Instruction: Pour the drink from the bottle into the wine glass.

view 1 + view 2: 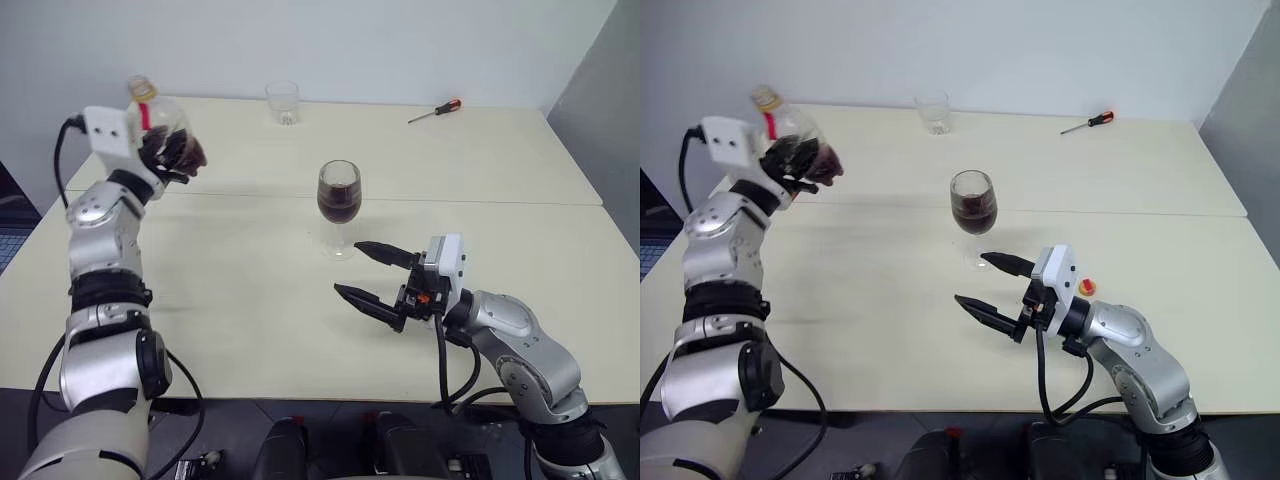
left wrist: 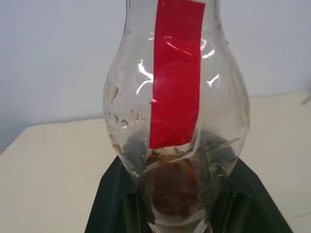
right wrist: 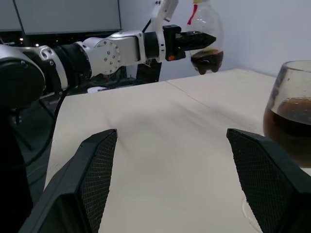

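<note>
Holding bottle (image 1: 160,125) well to the left of wine glass (image 1: 338,195)

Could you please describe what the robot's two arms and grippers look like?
Both arms are silver-grey metal segments joined by black joints, with black cables looping alongside. Each wrist carries a white box-shaped housing. The left gripper and right gripper have two black, tapered fingers with finely textured inner pads.

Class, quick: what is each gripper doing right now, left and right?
Left gripper: shut on the bottle, held up off the table.
Right gripper: open, empty, near the wine glass.
</note>
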Controlling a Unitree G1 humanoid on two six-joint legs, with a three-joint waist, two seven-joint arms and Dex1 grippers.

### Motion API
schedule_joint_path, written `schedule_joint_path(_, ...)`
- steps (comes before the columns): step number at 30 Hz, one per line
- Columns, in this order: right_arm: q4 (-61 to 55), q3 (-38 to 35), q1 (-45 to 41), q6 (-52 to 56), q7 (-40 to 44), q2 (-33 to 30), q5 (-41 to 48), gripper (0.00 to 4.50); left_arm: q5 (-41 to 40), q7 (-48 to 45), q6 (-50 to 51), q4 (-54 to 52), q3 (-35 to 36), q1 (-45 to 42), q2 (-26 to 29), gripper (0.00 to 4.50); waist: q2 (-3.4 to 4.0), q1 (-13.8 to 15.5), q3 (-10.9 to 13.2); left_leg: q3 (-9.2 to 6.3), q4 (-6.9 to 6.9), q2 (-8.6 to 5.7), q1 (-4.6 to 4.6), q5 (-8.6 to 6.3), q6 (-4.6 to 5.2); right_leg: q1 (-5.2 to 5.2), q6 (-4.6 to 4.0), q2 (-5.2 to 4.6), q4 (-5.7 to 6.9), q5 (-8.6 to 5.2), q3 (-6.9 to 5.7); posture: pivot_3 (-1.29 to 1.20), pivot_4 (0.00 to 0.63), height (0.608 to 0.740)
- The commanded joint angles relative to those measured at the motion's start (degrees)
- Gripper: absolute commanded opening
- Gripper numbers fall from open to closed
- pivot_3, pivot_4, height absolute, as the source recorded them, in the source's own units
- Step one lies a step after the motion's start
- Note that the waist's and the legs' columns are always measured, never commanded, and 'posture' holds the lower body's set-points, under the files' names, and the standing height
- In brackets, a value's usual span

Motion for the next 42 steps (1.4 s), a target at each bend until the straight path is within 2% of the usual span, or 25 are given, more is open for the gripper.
schedule_joint_path(1, -1.8, -1.0, -0.6, 0.6, 0.3, -0.3, 1.6, 3.86, -3.2, 3.3, 1.3, -6.9, 2.7, 3.6, -1.3, 1.24, -0.06, 0.1, 0.0, -0.02, 0.03, -0.01, 0.00, 0.00, 0.00, 0.02, 0.00, 0.00, 0.00, 0.00, -0.01, 0.00, 0.150, 0.740)
schedule_joint_path(8, 0.0, -1.3, -0.4, 1.6, -0.4, -0.3, 1.2, 3.86, -5.9, 6.5, 4.3, -12.8, 3.2, 11.2, -5.0, 1.24, -0.20, 0.1, -0.1, -0.08, 0.12, -0.04, -0.01, -0.01, 0.01, 0.07, 0.00, 0.00, 0.01, 0.00, -0.06, 0.00, 0.150, 0.740)
schedule_joint_path(19, 1.5, -1.1, -0.3, 1.2, -1.5, 0.2, 0.1, 3.86, -6.9, 7.2, 7.7, -16.0, 1.2, 12.7, -7.6, 1.24, -0.24, 0.0, -0.1, -0.05, 0.11, -0.06, 0.00, -0.01, 0.01, 0.07, 0.00, 0.04, 0.00, 0.00, -0.04, 0.00, 0.150, 0.740)
schedule_joint_path(27, 2.7, -1.5, -1.0, 1.1, -2.7, 1.6, -0.6, 3.86, -2.6, 8.8, 9.6, -13.2, -2.7, 13.1, -6.5, 1.24, -0.24, 0.0, -0.2, -0.03, 0.10, -0.09, 0.01, -0.01, 0.01, 0.07, 0.00, 0.05, 0.00, 0.00, -0.02, 0.00, 0.150, 0.740)
schedule_joint_path(42, 4.6, -1.8, -3.1, 1.0, -3.4, 3.0, -1.2, 3.86, 0.7, 9.6, 8.2, -12.5, -4.7, 14.5, -5.4, 1.24, -0.24, 0.0, -0.1, -0.04, 0.06, -0.08, 0.01, -0.01, 0.01, 0.07, 0.00, 0.05, -0.02, 0.00, -0.02, 0.00, 0.150, 0.740)
